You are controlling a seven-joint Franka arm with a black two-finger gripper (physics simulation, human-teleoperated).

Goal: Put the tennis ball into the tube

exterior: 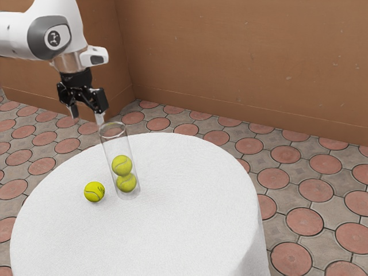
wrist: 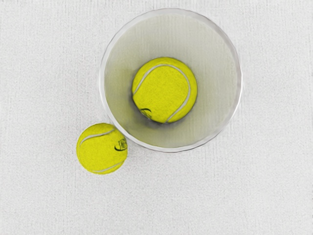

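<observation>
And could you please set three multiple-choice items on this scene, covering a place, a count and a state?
1. Where is the loose ball?
A) on the floor
B) on the table, beside the tube
C) inside the tube

2. How many balls does the tube hold?
A) two
B) one
C) three

3. How is the gripper?
A) shut on a ball
B) shut and empty
C) open

1 B: it sits on white cloth outside the tube.
2 A: an upper ball tops a lower ball.
3 C: its fingers stand apart.
</observation>
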